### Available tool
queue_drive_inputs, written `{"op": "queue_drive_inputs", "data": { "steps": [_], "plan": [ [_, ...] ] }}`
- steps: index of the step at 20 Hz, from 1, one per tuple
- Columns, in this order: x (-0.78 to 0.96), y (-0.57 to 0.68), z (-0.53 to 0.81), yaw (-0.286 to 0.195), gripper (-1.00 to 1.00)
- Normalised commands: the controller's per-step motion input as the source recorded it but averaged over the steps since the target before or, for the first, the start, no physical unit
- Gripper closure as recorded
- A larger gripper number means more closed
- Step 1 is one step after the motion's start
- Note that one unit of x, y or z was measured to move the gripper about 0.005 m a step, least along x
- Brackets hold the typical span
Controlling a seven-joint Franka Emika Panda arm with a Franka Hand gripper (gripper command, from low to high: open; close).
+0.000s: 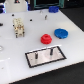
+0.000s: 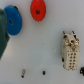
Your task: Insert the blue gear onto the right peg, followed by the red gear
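Observation:
The blue gear [image 1: 61,33] lies flat on the white table, to the exterior view's right of the red gear [image 1: 46,38]. The two sit close together but apart. Both lie just behind a grey black-rimmed base plate [image 1: 58,56] with two upright dark pegs, the right peg [image 1: 50,51] and the left peg [image 1: 37,56]. Both pegs are bare. The wrist view shows the blue gear [image 2: 13,21] and the red gear [image 2: 38,9] from above. No gripper shows over the table in the exterior view. A dark blurred shape [image 2: 2,32] at the wrist view's edge may be part of the gripper.
A beige blocky part [image 1: 19,26] stands on the table to the exterior view's left of the gears and also shows in the wrist view [image 2: 70,50]. Small dark bits [image 2: 23,74] lie on the table. Dark equipment lines the back edge [image 1: 50,5].

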Motion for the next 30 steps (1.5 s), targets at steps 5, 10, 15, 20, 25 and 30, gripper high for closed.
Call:
{"op": "queue_drive_inputs", "data": {
  "steps": [5,10,15,20,25,30],
  "plan": [
    [-0.55,0.65,0.0,0.0,-1.0],
    [-0.46,0.63,-0.03,0.0,-1.0],
    [-0.21,0.54,-0.22,0.0,-1.0],
    [-0.03,0.45,-0.36,0.0,-1.0],
    [-0.03,0.41,-0.41,0.0,-1.0],
    [-0.1,0.27,-0.54,0.0,-1.0]
  ]
}}
